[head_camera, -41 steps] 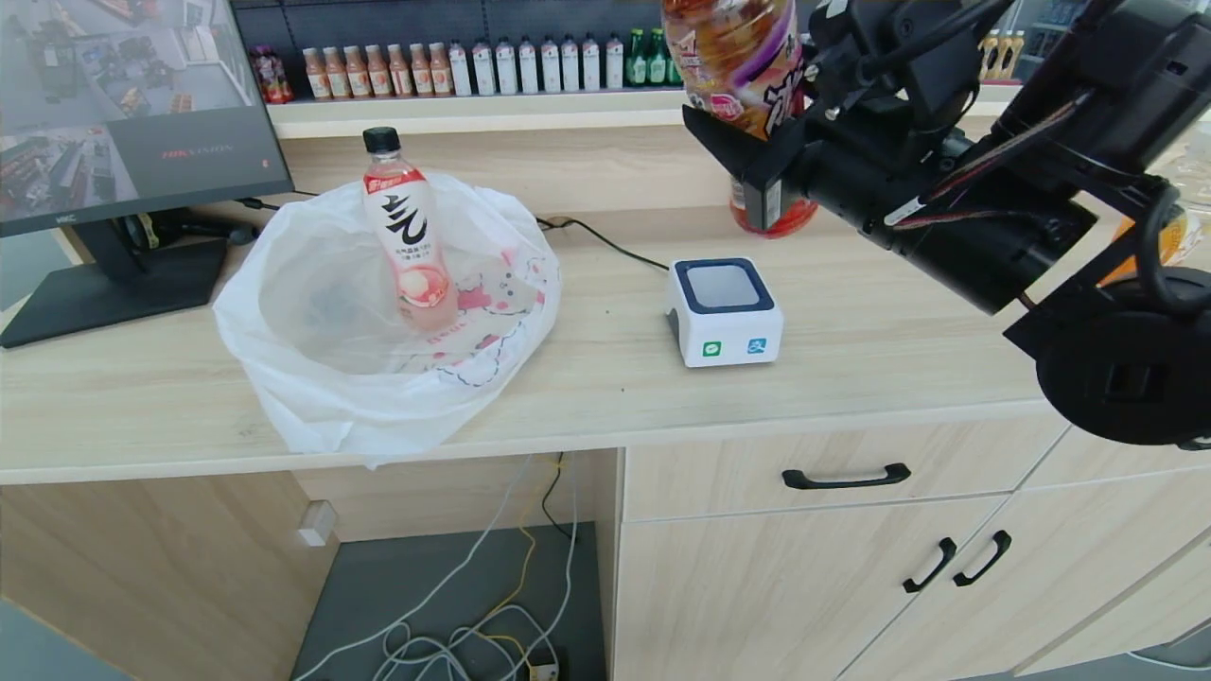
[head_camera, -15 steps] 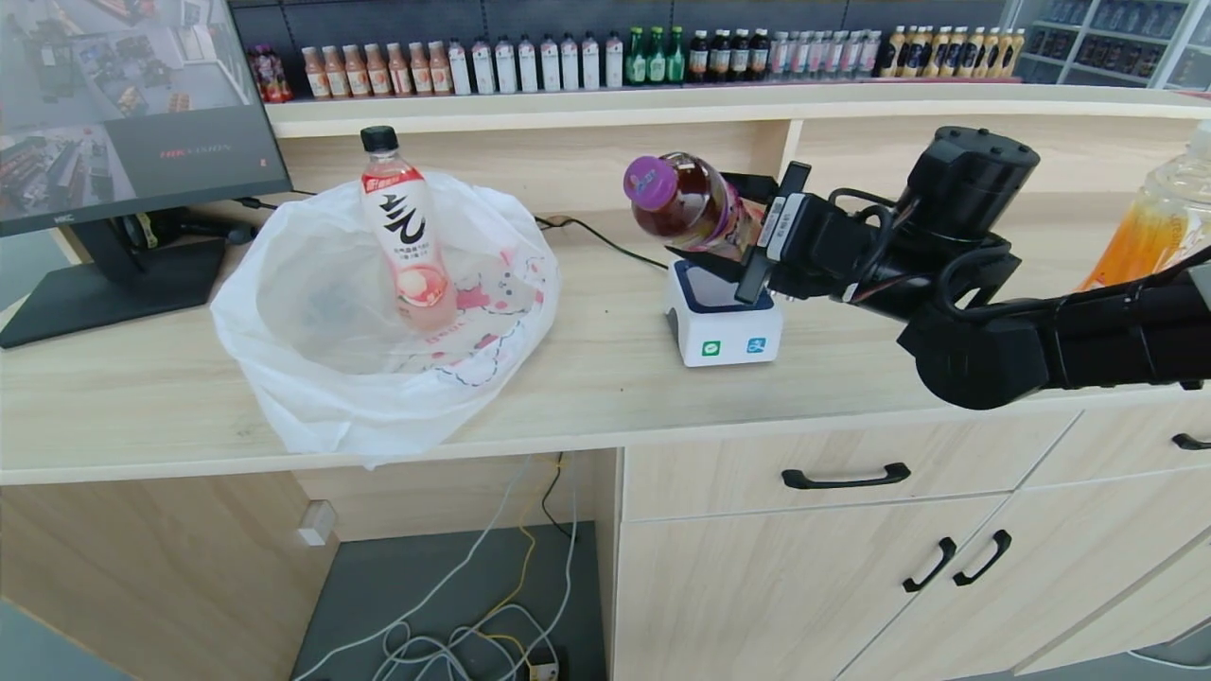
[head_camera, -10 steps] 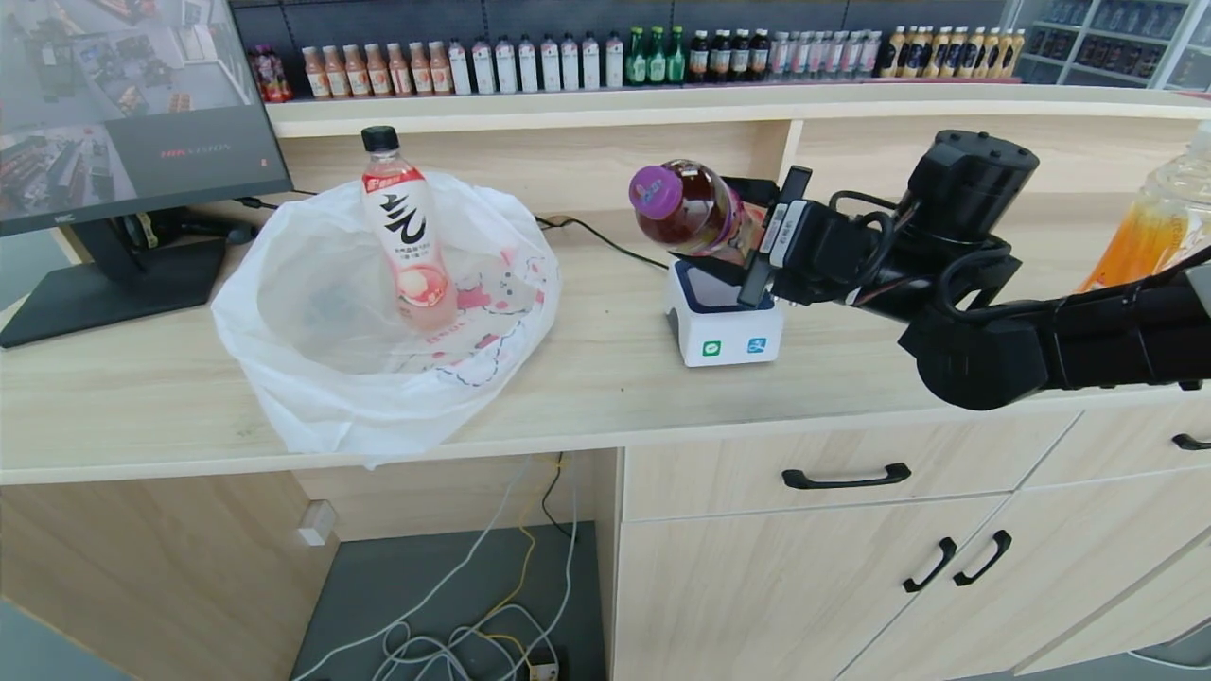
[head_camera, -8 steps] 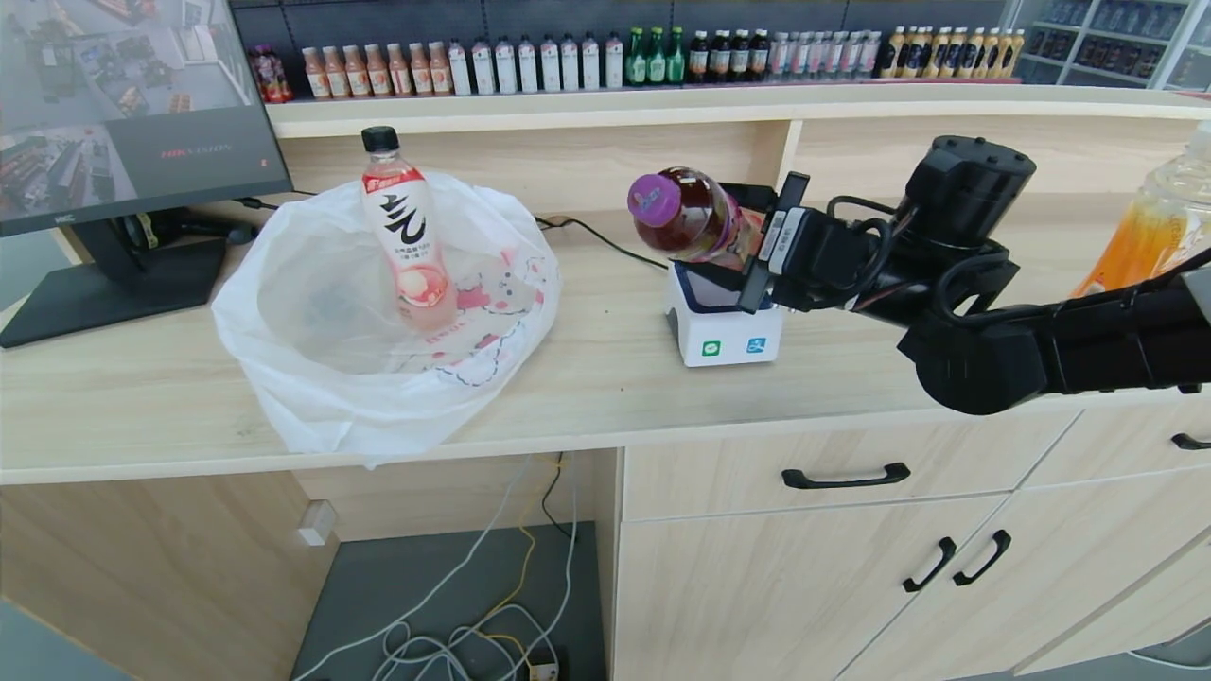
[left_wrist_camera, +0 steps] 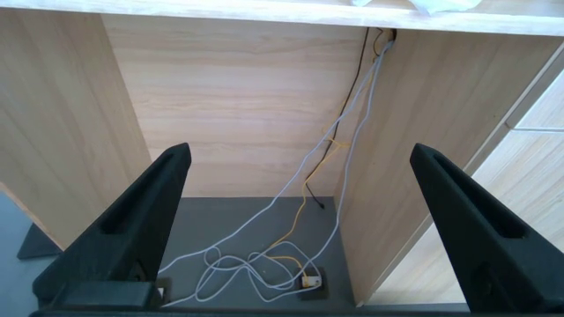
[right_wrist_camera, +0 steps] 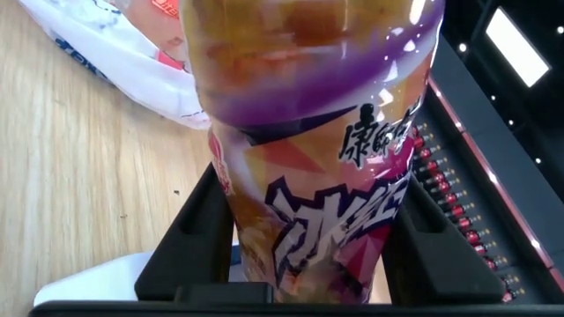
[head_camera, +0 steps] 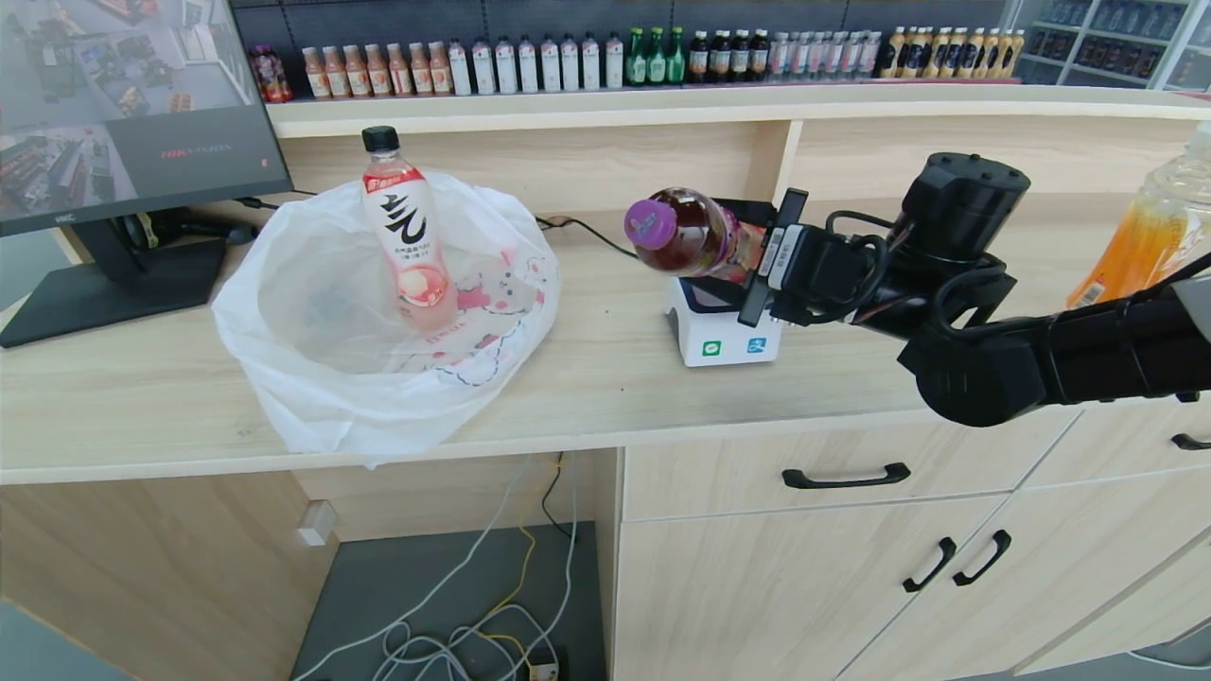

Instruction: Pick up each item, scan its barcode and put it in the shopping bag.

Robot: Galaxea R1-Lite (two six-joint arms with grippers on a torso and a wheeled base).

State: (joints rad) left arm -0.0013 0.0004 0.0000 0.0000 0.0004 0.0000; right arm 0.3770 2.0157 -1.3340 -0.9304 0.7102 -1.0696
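Since the earliest frame the right gripper [head_camera: 749,253] has swung down from high up and tipped the tea bottle [head_camera: 686,232] onto its side; over the last half-second it sank slightly. It clasps the bottle around the label, purple cap pointing away from the wrist, just above the scanner [head_camera: 724,336] below its fingers. The shopping bag [head_camera: 378,378] lies well beyond the cap, a pink bottle [head_camera: 407,236] upright inside. The left gripper [left_wrist_camera: 300,229] hangs spread wide below the counter [head_camera: 605,397].
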